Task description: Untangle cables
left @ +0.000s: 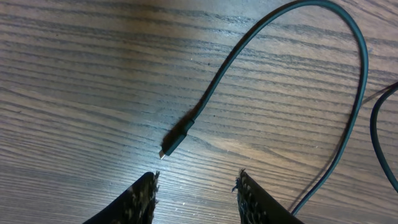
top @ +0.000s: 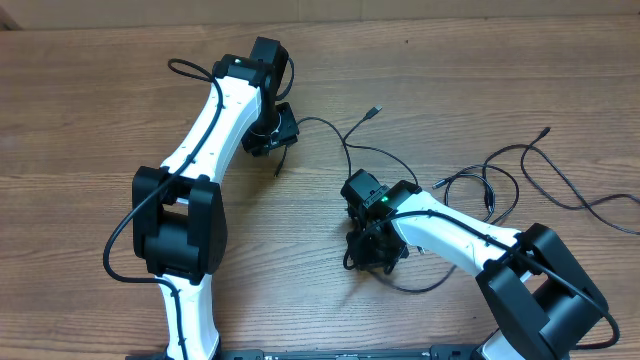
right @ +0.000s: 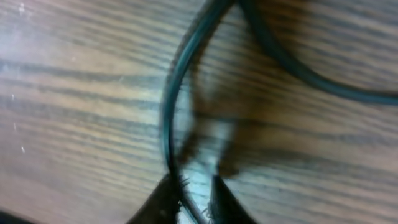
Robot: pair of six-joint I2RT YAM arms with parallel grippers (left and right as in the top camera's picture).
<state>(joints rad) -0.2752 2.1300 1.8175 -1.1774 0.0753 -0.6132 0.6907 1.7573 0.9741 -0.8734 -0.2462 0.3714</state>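
Black cables [top: 487, 196] sprawl across the wooden table [top: 80, 120]: a loose tangle of curves out on the right side, and another line running through the middle between the two arms.

First the left gripper [left: 196, 198]. It hangs low over the far middle of the table, jaws partly open, with nothing in them. Just ahead of its fingertips [left: 146, 196] a small plug [left: 169, 147] lies flat on the wood, touching neither finger. Its cord [left: 365, 65] sweeps away in a big arch and comes back down past one finger.

Over to the right gripper [right: 191, 194], down near the table's centre among a few loops. Its fingers are drawn almost together, and one cable [right: 166, 118] runs straight down between them. It looks about to be pinched, though that close view is blurred. A second strand [right: 298, 71] crosses the top corner of that view, lying on the wood clear of the fingers.

The curves at far right lie well apart from both grippers.
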